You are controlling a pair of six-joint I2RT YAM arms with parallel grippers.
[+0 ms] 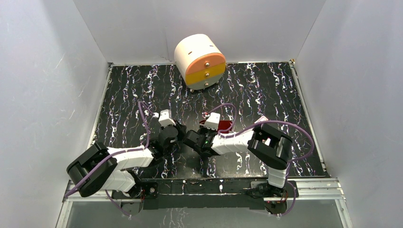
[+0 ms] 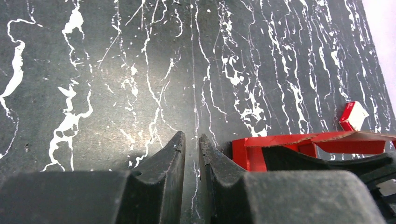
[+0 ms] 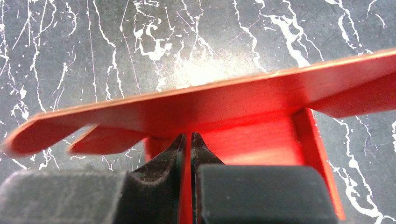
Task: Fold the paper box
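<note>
Right end effector [image 3: 186, 137] is at paper box [image 3: 243, 100].

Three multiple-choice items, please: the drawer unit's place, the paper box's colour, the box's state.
1. On the table, the round drawer unit stands: A at the right edge; B at the far edge; C at the near edge.
2. The paper box is: A blue; B white; C red.
3. The box is: A a flat sheet; B partly folded, flap open; C closed.
1 B, it sits at the top of the overhead view; 2 C, bright red in both wrist views; 3 B, a side wall stands, flap hangs above.
</note>
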